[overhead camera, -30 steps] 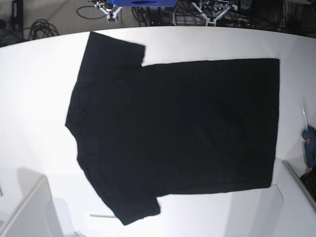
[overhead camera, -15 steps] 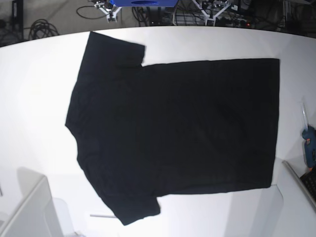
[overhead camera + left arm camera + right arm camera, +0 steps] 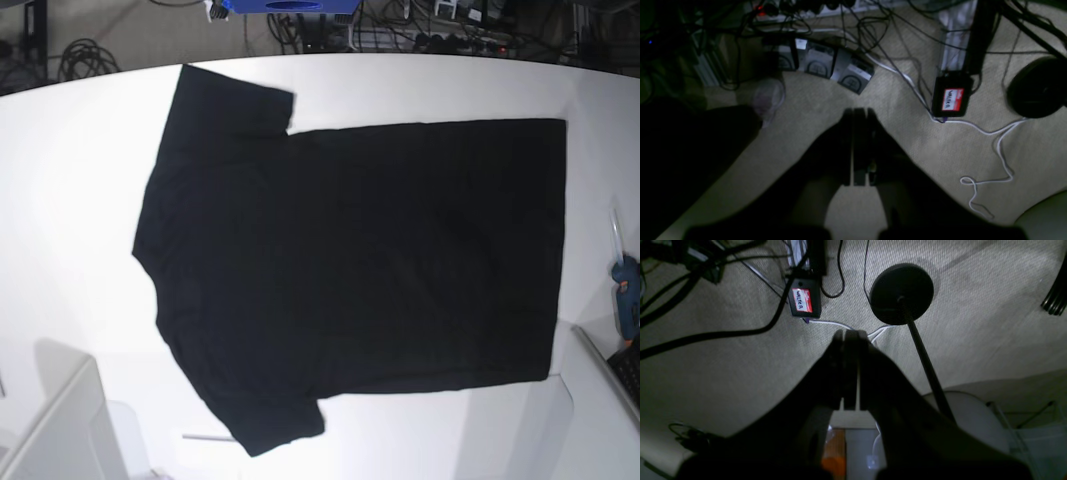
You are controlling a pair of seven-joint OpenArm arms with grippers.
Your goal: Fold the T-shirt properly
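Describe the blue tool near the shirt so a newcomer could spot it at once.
In the base view, start at the white table and the black T-shirt spread flat across it. Follow the shirt's straight hem to the table's right edge; the small blue tool lies just beyond it, apart from the cloth. It is the only blue thing on the tabletop.

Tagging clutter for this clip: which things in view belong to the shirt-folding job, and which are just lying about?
Belongs to the job:
- T-shirt, spread flat, plain black side up
- white table under it
- left pincer and right pincer, both shut, empty, over the floor

Lying about:
- blue tool at the table edge
- red-labelled black box and cables on the carpet
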